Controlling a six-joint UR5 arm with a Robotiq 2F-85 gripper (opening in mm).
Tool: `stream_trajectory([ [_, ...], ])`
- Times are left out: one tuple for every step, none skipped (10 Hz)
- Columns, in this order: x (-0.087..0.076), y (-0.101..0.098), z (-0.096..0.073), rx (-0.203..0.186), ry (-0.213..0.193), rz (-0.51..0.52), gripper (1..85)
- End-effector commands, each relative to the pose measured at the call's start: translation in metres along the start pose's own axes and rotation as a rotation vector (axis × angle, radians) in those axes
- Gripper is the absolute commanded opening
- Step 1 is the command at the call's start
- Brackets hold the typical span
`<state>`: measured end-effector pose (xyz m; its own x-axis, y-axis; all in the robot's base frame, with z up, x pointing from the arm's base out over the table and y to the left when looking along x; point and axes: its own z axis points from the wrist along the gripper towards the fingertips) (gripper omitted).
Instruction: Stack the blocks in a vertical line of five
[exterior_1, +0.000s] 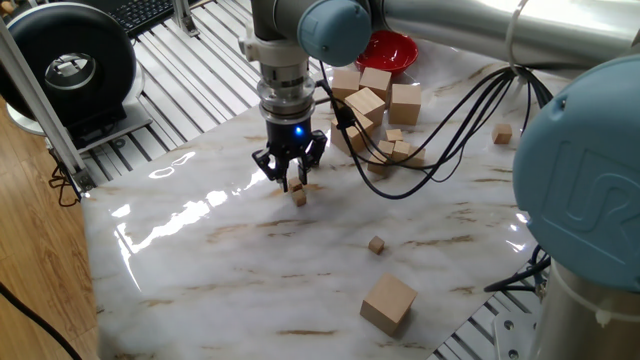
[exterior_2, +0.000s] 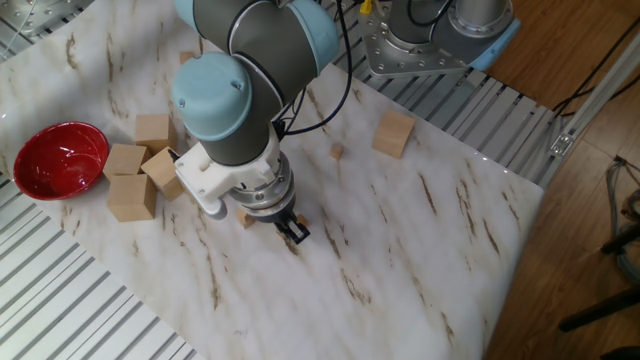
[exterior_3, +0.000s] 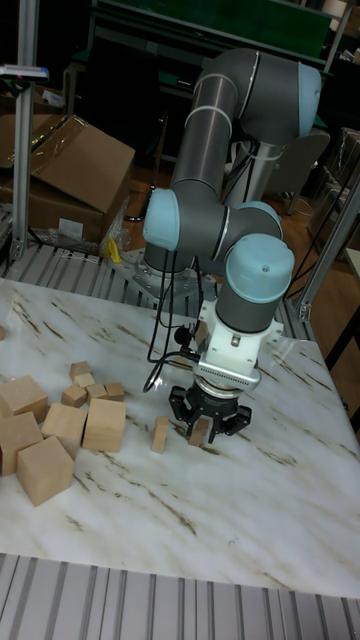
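Note:
My gripper (exterior_1: 292, 182) points straight down over the near-left part of the marble table (exterior_1: 220, 260). Its fingers are shut on a tiny light-wood block (exterior_1: 296, 185). That block sits directly above a second tiny block (exterior_1: 299, 198) resting on the table; I cannot tell whether the two touch. In the tall fixed view the pair reads as one short column (exterior_3: 200, 430) between the fingers. In the other fixed view the wrist hides the blocks under the gripper (exterior_2: 294, 232). Loose tiny blocks lie at the centre (exterior_1: 376, 244), the far right (exterior_1: 502, 132) and in a small cluster (exterior_1: 396, 148).
A red bowl (exterior_1: 391, 50) stands at the back, with several large wooden cubes (exterior_1: 404, 100) in front of it. A medium cube (exterior_1: 387, 302) sits near the front edge. Black cables (exterior_1: 440, 150) hang over the cluster. Another small block (exterior_3: 160, 434) lies just left of the gripper.

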<state>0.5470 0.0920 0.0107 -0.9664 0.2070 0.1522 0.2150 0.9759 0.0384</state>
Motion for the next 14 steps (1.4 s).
stream_trajectory([
  [-0.0034,-0.0031,0.0011,0.007,-0.012,-0.009,38.7],
  [-0.0036,-0.0043,0.0013,0.012,-0.013,-0.010,38.3],
  [-0.0047,-0.0047,0.0015,0.012,-0.018,-0.011,37.7],
  [-0.0050,-0.0047,0.0017,0.012,-0.020,-0.011,37.0],
  [-0.0052,-0.0045,0.0018,0.012,-0.021,-0.006,35.3],
  [-0.0055,-0.0044,0.0018,0.011,-0.023,0.000,33.3],
  [-0.0052,-0.0028,0.0019,0.005,-0.022,0.014,30.0],
  [-0.0049,-0.0016,0.0019,0.001,-0.021,0.020,27.3],
  [-0.0048,-0.0007,0.0019,-0.002,-0.020,0.026,26.3],
  [-0.0052,-0.0004,0.0017,-0.003,-0.021,0.029,25.3],
  [-0.0060,0.0011,0.0011,-0.007,-0.024,0.034,23.3],
  [-0.0067,0.0008,-0.0005,-0.002,-0.026,0.032,22.3],
  [-0.0079,0.0020,-0.0027,-0.003,-0.031,0.027,22.0],
  [-0.0099,0.0027,-0.0064,0.001,-0.038,0.011,21.7],
])
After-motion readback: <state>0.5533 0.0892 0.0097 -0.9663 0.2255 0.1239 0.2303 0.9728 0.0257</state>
